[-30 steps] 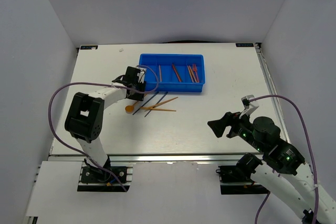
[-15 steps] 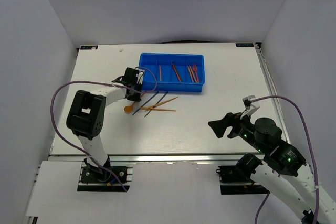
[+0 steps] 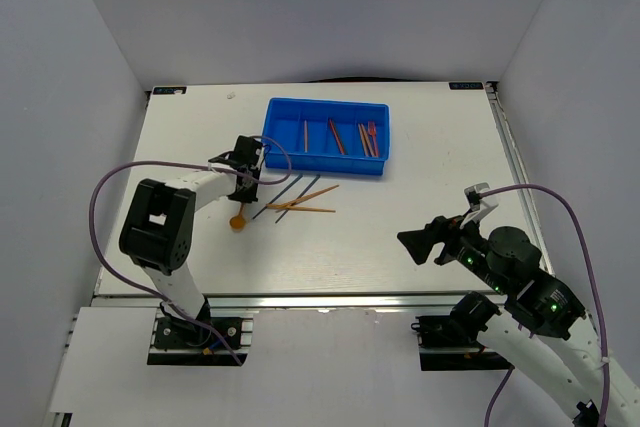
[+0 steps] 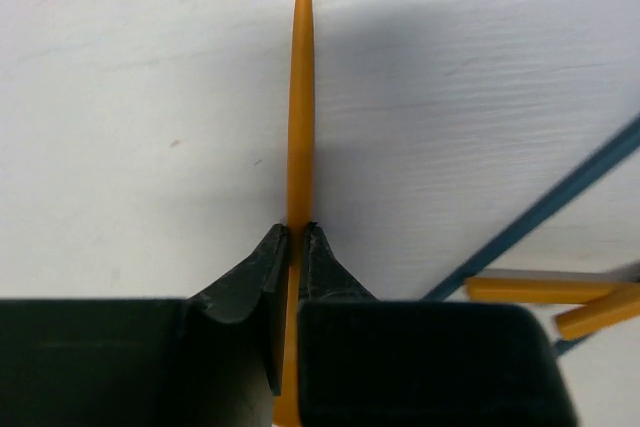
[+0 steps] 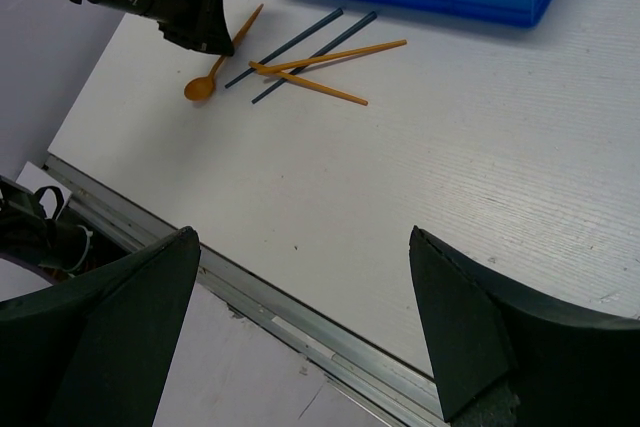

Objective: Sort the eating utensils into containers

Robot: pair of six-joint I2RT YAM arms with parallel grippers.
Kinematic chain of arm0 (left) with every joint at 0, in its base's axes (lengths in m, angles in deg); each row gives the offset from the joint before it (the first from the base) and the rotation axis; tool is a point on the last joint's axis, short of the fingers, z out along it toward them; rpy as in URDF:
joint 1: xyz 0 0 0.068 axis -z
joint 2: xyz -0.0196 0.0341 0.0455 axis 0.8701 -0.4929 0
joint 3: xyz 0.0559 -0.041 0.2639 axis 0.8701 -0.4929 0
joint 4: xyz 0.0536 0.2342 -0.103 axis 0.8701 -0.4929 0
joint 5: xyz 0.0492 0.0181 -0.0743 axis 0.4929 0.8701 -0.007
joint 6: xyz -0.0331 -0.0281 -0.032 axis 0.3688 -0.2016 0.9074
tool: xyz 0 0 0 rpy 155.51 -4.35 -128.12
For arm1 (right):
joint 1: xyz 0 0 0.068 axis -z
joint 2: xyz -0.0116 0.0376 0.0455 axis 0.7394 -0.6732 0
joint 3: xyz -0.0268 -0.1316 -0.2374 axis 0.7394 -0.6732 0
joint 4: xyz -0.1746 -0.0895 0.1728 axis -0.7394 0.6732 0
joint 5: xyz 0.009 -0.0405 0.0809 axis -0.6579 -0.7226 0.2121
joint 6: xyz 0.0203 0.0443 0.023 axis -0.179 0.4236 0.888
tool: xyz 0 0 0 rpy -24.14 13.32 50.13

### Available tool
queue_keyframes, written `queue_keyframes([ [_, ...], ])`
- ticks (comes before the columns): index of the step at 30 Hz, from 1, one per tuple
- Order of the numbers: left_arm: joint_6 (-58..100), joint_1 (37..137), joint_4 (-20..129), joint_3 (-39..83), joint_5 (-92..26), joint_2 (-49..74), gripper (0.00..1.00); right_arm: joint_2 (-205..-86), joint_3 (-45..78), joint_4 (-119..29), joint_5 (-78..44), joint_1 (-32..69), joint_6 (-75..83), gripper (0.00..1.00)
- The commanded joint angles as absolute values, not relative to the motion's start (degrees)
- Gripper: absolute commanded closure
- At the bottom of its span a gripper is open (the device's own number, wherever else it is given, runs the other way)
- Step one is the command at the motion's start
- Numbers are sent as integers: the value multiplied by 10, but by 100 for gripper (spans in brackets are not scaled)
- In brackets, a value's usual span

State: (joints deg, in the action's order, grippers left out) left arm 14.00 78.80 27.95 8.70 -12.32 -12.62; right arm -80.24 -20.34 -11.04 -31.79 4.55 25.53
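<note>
Right, we have the left gripper (image 4: pixel 296 239) pinching the orange spoon (image 4: pixel 301 97) by its handle, both fingers pressed tight against its sides with no gap showing. The grip sits partway along the handle, the tip pointing away and the bowl hidden under the fingers in the wrist view. From above, the spoon is on the near side of the blue tray (image 3: pixel 330 168), just left of the loose blue sticks (image 3: pixel 284 191) and orange sticks (image 3: pixel 306 203) on the table (image 3: pixel 420 167). We cannot tell whether it is off the surface. We judge this to be the pickup, and the thing to get right is a clean lift. That means straight up first, so the bowl does not drag sideways into the sticks lying just beside it. A handle this thin can swivel between the fingers, so we want the squeeze firm and the wrist level on the way over. Then we carry it over the tray's near wall and lower it into one compartment before letting go. Which slot suits a spoon we cannot make out from here. The right gripper (image 3: pixel 420 237) hangs spread wide, well apart from all this, holding nothing.
</note>
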Motion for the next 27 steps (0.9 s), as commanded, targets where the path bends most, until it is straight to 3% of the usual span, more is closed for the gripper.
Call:
queue_keyframes([
  [1,164,785,207,69,-47,-112,100,-802,-191,-139,-308,46,256,11],
  [6,247,773,166,115,46,-89,100,-802,-198,-146,-306,46,259,11],
  [11,324,773,177,203,4,-12,100,-804,-188,-138,-314,46,260,11],
  [16,402,777,302,247,-95,32,100,-803,-180,-130,-324,46,265,11],
  [23,453,808,571,275,-206,-81,100,-813,-181,-120,-359,46,283,11],
  [27,449,839,659,304,-184,-158,100,-814,-182,-118,-372,46,293,11],
])
